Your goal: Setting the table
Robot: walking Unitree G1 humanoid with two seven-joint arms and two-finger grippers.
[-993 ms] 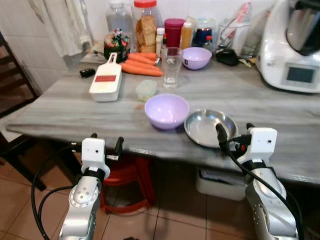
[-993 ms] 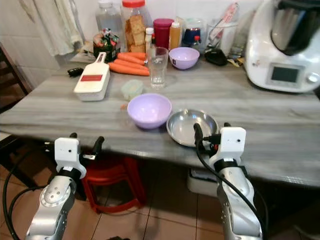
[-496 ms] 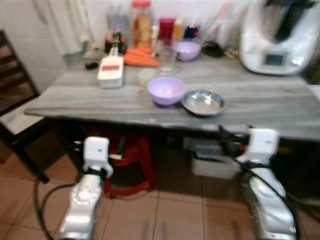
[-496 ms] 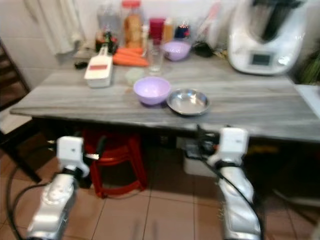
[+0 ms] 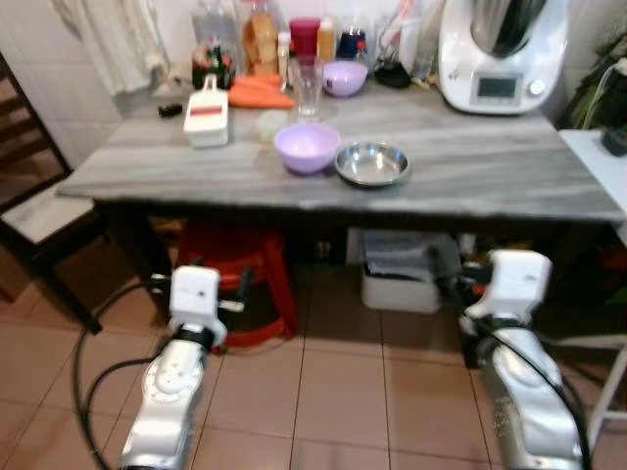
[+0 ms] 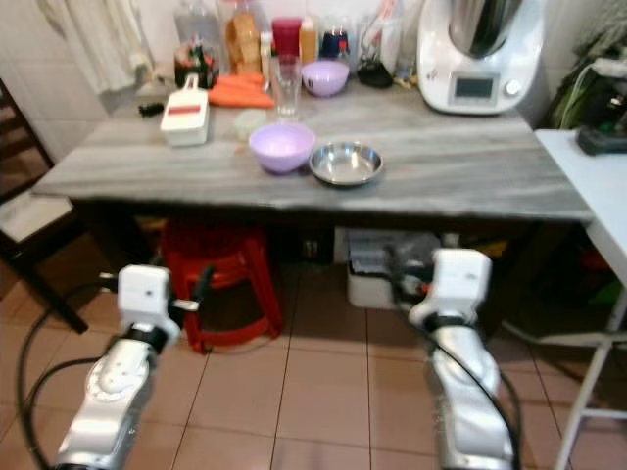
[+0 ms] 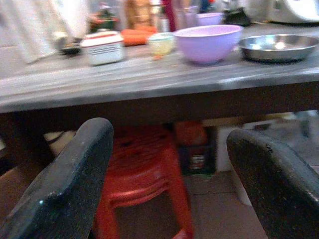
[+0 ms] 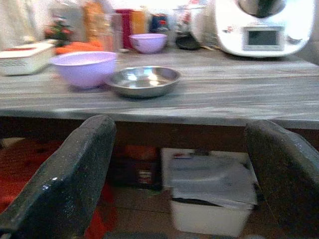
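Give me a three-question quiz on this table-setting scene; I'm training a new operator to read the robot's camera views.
1. True or false: the steel plate sits on the grey table right beside the large purple bowl.
2. Which stands under the table? A) a red stool B) a green bucket C) a blue crate
3. Fill in: both the left gripper and the right gripper have their fingers ____ and hold nothing.

Key
1. True; the plate sits on the side of the bowl nearer the white kitchen machine.
2. A
3. open; both are held in front of the table edge.
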